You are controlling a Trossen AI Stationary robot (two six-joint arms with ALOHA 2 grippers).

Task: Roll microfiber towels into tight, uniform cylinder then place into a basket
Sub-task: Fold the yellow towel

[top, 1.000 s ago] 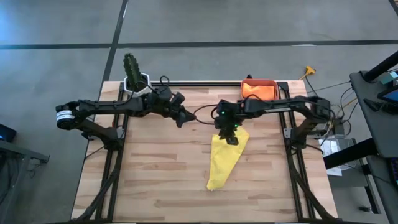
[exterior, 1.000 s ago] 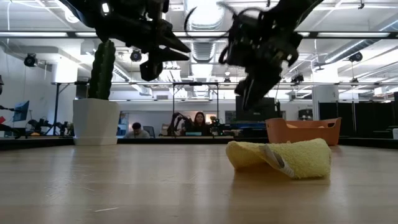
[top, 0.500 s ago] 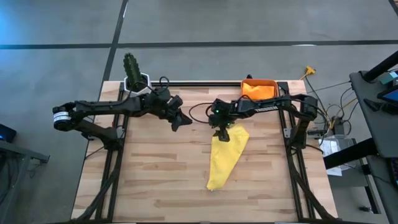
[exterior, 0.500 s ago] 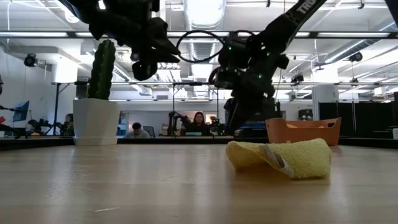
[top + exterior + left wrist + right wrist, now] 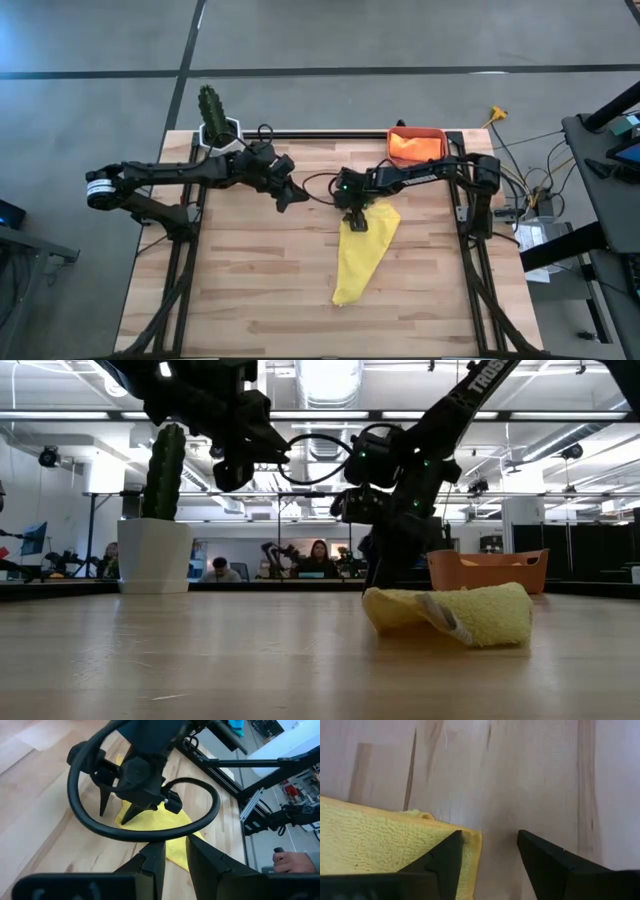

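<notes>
The yellow towel point(image 5: 365, 250) lies folded into a long wedge on the wooden table, wide end far, narrow end near. It also shows in the low view point(image 5: 450, 615) and the left wrist view point(image 5: 160, 822). My right gripper point(image 5: 355, 222) is open and points down at the towel's far left corner point(image 5: 472, 840). One finger point(image 5: 445, 865) is over the cloth and the other point(image 5: 545, 865) over bare wood. My left gripper point(image 5: 290, 195) hovers left of it, open by a narrow gap point(image 5: 175, 857). The orange towel point(image 5: 410, 147) lies in the salmon-red basket point(image 5: 436, 133). My right gripper comes from above, pointing down, at the yellow towel's far left corner point(image 5: 470, 845). Its open fingers straddle the towel's edge. I cannot tell whether they touch the cloth or the table.
A white pot with a green cactus point(image 5: 218, 128) stands at the table's far left corner and shows in the low view point(image 5: 155, 555). The basket point(image 5: 487, 570) stands at the far right edge. Bare wood lies left of and nearer than the towel. People sit in the room beyond.
My right gripper has gone down and a little toward the table's left edge, from above the towel's wide end to its far left corner. My left gripper has drawn back slightly toward the left. The yellow towel has stayed where it was.
</notes>
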